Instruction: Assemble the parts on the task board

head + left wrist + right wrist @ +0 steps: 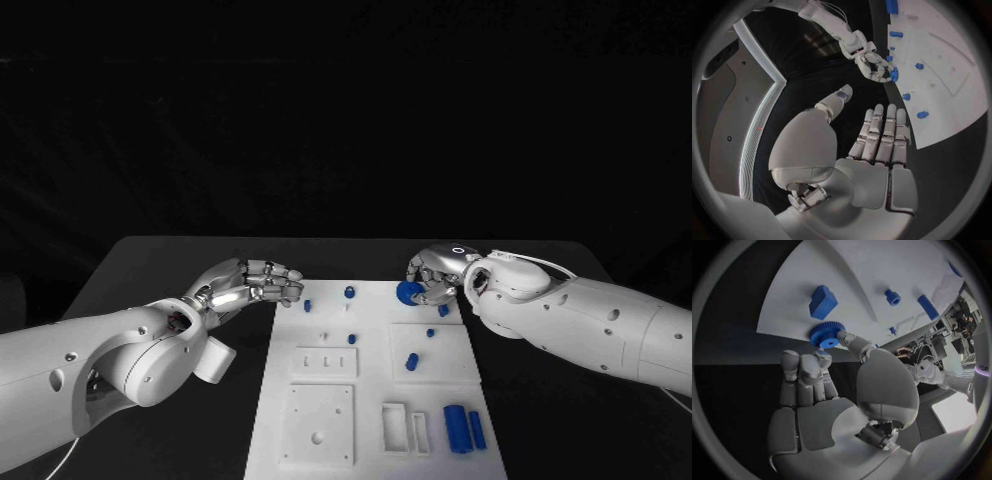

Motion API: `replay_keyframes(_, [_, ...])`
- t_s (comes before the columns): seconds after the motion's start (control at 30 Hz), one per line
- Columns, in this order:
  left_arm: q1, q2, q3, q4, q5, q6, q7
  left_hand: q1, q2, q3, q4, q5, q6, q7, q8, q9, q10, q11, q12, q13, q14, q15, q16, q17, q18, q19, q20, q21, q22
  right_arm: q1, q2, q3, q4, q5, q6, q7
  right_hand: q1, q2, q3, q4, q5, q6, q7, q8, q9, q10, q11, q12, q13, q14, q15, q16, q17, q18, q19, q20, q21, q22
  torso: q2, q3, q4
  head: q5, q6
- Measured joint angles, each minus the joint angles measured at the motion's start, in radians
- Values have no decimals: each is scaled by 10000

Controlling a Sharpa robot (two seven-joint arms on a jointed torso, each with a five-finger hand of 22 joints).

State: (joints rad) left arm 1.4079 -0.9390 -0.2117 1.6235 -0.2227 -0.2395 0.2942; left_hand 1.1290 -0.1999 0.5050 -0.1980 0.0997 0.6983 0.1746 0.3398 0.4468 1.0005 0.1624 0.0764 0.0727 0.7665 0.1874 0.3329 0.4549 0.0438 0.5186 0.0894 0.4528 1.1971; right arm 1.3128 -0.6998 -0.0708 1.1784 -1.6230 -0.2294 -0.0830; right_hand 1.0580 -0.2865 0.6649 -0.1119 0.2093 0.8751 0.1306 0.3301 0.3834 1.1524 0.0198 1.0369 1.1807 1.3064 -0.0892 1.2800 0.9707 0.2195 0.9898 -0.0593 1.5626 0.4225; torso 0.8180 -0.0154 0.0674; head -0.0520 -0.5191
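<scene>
Board (378, 400) lay mid-bench (173, 260), white, carrying small blue parts. Right hand (437, 274) pinched a blue gear (824, 334) between thumb and fingertips at the board's far right corner (gear at the board's edge). Left hand (257, 282) hovered beside the board's far left corner, fingers loosely extended, holding nothing.

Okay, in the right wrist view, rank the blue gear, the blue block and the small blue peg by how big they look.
1. Blue block and blue gear look about alike; the gear, touched by the right hand, sits nearer the camera, so no ranking.
2. Small blue peg, clearly smallest.
</scene>
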Motion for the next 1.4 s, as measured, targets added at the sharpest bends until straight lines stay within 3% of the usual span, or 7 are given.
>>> replay_keyframes(0.17, [0,0,0,-3,0,0,-1,0,0,0,0,0,0,0,0,0,0,0,0,-8,0,0,0,0,-1,0,0,0,-2,-36,27,-10,-39,-100,-97,19,219,77,116,-196,-16,85,-85,88,40,-36,-38,0,9,0,0,0,35,1,0,0,-1,32,-1,1,0,0,7])
replay_keyframes(0.37, [0,0,0,-5,0,-1,-1,0,0,0,0,0,0,0,0,1,0,0,0,-8,0,0,0,1,-4,0,0,0,-1,-76,20,-17,-5,-219,-261,34,311,169,509,-208,-504,261,-261,214,86,2,-77,-1,-11,-32,-72,0,71,1,1,1,-1,70,-1,3,-1,14,13])
replay_keyframes(0.97, [0,4,-2,-15,1,-6,-1,0,0,0,0,0,0,0,0,1,0,0,0,-7,0,0,0,1,-9,0,0,0,0,-183,-34,-90,444,-992,-830,-426,364,222,957,8,-738,265,-265,340,130,90,-237,-1,-76,10,-195,0,145,1,-2,7,-2,160,0,4,-4,37,63])
replay_keyframes(1.17, [0,2,-2,-30,1,-7,-1,0,0,0,0,0,0,0,0,1,0,0,0,-6,0,0,0,1,-10,0,0,0,1,-188,-131,-87,798,-1325,-1018,-716,341,199,1020,71,-825,333,-333,534,174,129,-273,-1,-87,43,-228,0,158,0,51,-15,-8,179,4,5,-2,63,69])
replay_keyframes(1.4, [0,10,-4,-46,2,-10,1,0,0,0,0,0,0,0,0,-8,0,0,0,-6,0,0,0,-8,-12,0,0,0,1,65,-216,-34,1540,-1836,-1199,-1107,334,85,1162,217,-943,393,-392,496,256,164,-307,-1,-111,50,-234,0,187,2,90,-55,30,205,-3,3,-6,76,93])
